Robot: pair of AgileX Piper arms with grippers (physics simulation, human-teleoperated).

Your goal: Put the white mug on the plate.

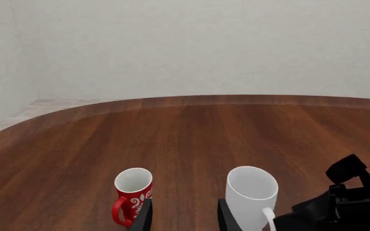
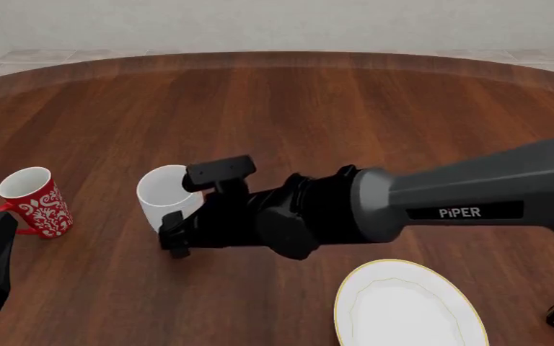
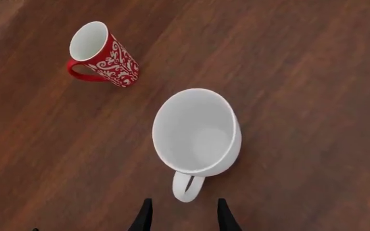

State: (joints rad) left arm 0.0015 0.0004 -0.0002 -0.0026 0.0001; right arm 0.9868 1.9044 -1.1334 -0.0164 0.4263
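The white mug (image 3: pixel 196 132) stood upright on the surface (image 2: pixel 287 101), left of and beyond the plate (image 2: pixel 407 306). The right pincer (image 3: pixel 181 216), fingers parted, lined up on its handle; the left pincer (image 1: pixel 183 216) waited apart, also parted. A misjudged closure could tip the mug.

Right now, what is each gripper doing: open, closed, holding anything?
Left gripper: open, holding nothing, fingers apart over the table back from the two mugs.
Right gripper: open, holding nothing, fingers either side of the white mug handle, not closed.
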